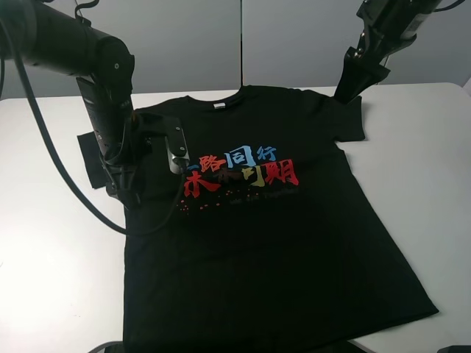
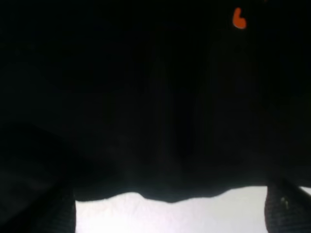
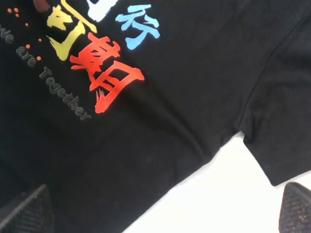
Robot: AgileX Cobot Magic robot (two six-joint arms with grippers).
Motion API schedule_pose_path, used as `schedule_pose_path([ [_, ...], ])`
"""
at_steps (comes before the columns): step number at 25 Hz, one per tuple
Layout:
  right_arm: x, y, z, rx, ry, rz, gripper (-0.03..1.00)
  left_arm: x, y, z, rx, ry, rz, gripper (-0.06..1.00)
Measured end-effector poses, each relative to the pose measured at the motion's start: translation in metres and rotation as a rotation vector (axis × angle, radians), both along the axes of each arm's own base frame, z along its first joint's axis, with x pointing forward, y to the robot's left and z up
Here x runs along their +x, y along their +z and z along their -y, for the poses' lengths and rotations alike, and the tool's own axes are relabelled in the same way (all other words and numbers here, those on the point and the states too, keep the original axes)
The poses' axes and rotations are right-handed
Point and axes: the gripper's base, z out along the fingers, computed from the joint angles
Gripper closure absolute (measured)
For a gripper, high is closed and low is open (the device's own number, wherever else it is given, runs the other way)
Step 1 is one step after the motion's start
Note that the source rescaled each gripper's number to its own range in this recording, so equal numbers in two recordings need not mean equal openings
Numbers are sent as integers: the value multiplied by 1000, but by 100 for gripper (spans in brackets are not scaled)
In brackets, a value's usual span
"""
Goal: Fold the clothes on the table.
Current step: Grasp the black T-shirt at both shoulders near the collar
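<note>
Worktop [image 1: 430, 154]: white and wide; it carries the whole shirt.
T-shirt [image 1: 272, 250]: black, lying flat and face up on the worktop, collar to the far side.
Left gripper [image 1: 125, 193]: low at the shirt's left edge, near the sleeve; fingers wide apart, holding nothing.
Right gripper [image 1: 352, 87]: above the right shoulder of the shirt; fingers wide apart, empty.
Print [image 1: 243, 173]: red, blue and yellow characters on the chest, with small red dots.
</note>
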Motion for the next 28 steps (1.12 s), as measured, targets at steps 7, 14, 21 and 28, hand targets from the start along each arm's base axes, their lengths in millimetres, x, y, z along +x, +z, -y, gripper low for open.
schedule_pose_path([
  [7, 3, -4, 0, -3, -2, 1, -3, 0, -17, 0, 17, -2, -35, -6],
  [14, 6, -11, -1, -6, -2, -17, -3, 1, -32, 1, 33, -2, -64, -6],
  [21, 7, -11, -1, -4, -6, 0, -3, 3, -33, 2, 29, 0, -55, -5],
  [28, 8, -12, -3, 15, -11, -1, -3, 3, -33, 2, 29, -4, -48, -3],
])
